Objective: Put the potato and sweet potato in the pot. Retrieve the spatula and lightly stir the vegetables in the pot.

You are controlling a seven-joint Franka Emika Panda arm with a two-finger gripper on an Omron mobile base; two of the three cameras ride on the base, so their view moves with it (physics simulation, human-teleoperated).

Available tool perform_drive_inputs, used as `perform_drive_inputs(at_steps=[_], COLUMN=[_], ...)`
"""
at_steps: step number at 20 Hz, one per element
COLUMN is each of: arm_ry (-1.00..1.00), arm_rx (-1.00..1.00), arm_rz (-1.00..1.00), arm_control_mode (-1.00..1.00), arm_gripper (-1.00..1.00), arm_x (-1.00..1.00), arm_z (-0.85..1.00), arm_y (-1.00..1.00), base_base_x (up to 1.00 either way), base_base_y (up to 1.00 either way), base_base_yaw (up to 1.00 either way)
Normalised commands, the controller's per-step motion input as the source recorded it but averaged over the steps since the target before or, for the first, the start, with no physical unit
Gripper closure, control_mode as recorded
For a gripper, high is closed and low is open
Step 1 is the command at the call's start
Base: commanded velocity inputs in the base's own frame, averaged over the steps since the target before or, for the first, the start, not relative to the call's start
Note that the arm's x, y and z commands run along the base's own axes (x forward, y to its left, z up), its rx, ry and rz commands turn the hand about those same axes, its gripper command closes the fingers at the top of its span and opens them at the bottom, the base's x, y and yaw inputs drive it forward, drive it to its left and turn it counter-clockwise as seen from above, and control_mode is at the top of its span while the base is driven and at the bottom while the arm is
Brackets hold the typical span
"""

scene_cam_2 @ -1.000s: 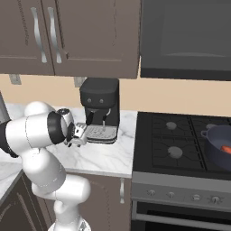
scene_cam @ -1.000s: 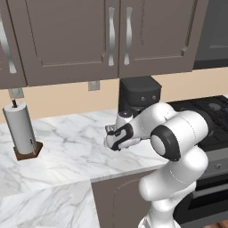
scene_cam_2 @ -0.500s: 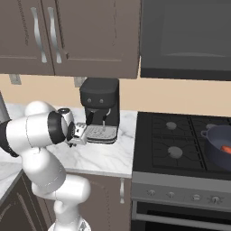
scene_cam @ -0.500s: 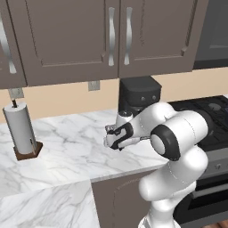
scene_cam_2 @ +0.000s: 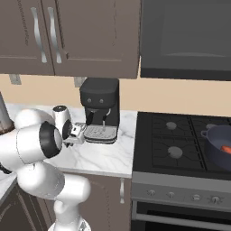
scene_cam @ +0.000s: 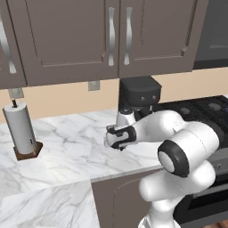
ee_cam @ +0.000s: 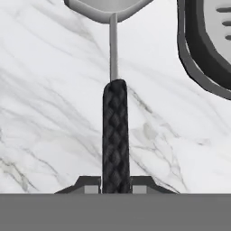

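Note:
In the hand view the spatula (ee_cam: pixel 116 135) lies on the marble counter, its black handle running up to a thin metal neck and the silver head at the top edge. My gripper (ee_cam: pixel 116 183) is shut on the handle's near end, one fingertip on each side. From the base cameras the gripper (scene_cam_2: pixel 79 133) is low over the counter, just left of the coffee machine. The dark blue-grey pot (scene_cam_2: pixel 220 145) sits on the stove's right front burner, and the orange-red sweet potato (scene_cam_2: pixel 227 149) shows inside it. The potato is hidden.
A black coffee machine (scene_cam: pixel 140 94) stands against the wall right beside the hand; its drip tray (ee_cam: pixel 198 54) curves close to the spatula. A paper towel roll (scene_cam: pixel 20 131) stands far left. The stove (scene_cam_2: pixel 180 146) lies to the right of the counter (scene_cam: pixel 67 147).
The jaws have closed on the spatula's handle. The arm has clearly shifted, but the hand has hardly moved.

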Motion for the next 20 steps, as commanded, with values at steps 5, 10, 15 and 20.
perform_drive_inputs(at_steps=[5, 10, 15, 20], arm_ry=[0.00, 0.00, 0.00, 0.00], arm_rx=[0.00, 0.00, 0.00, 0.00], arm_rz=[0.08, 0.14, 0.13, 0.02], arm_control_mode=[-1.00, -1.00, -1.00, -1.00], arm_gripper=[1.00, 1.00, 1.00, 1.00], arm_x=[-0.87, -0.99, -0.99, -0.79], arm_z=[0.94, 1.00, 1.00, 1.00], arm_y=[-0.14, -0.17, -0.29, -0.35], base_base_x=[0.00, 0.00, 0.00, 0.00], base_base_y=[0.00, 0.00, 0.00, 0.00], base_base_yaw=[0.00, 0.00, 0.00, 0.00])
